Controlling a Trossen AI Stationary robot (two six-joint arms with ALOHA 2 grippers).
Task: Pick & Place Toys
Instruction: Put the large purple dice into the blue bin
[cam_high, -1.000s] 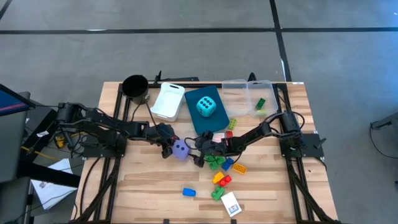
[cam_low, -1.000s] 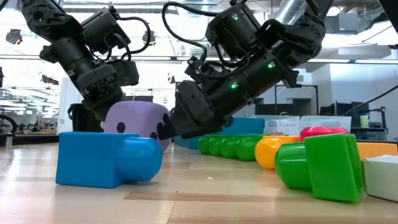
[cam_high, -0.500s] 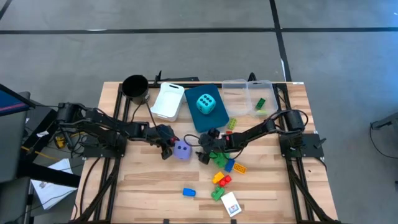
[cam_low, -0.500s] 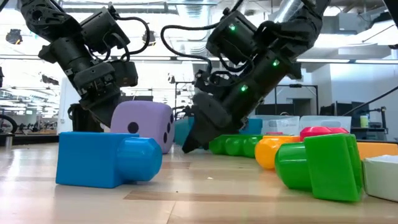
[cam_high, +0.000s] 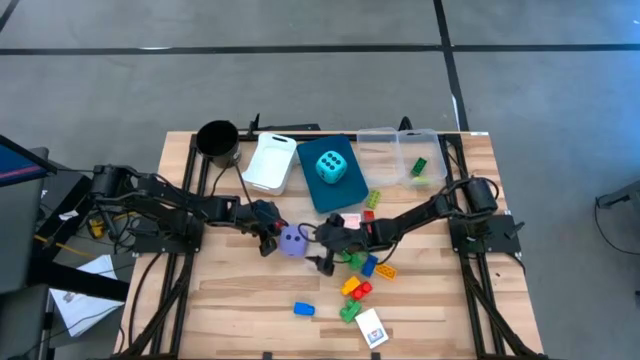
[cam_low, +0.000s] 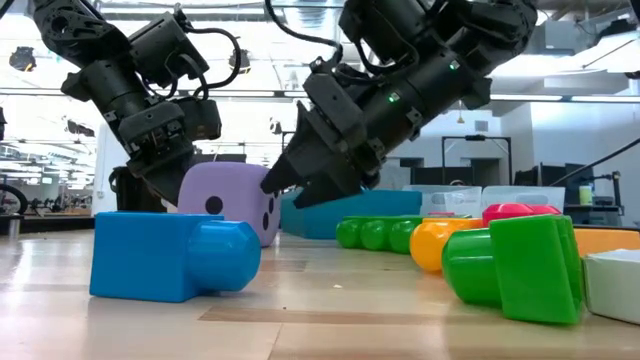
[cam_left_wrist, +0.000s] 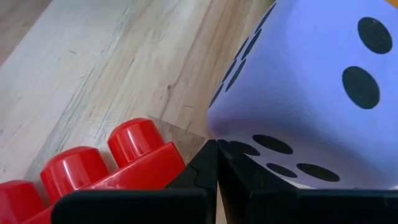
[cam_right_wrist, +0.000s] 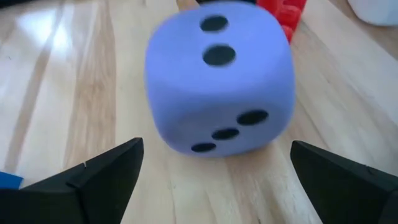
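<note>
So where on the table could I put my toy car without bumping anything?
The front left of the table, left of the blue brick, is bare wood. So is the front right corner, right of the card. The middle is crowded: the purple die, both pincers and the brick pile. The back edge holds the black cup and bins.

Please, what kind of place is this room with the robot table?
Probably a robotics lab or workshop. A wooden table stands on a bare grey concrete floor, two robot arms are mounted on it, and the low view shows a large open hall with ceiling lights behind.
</note>
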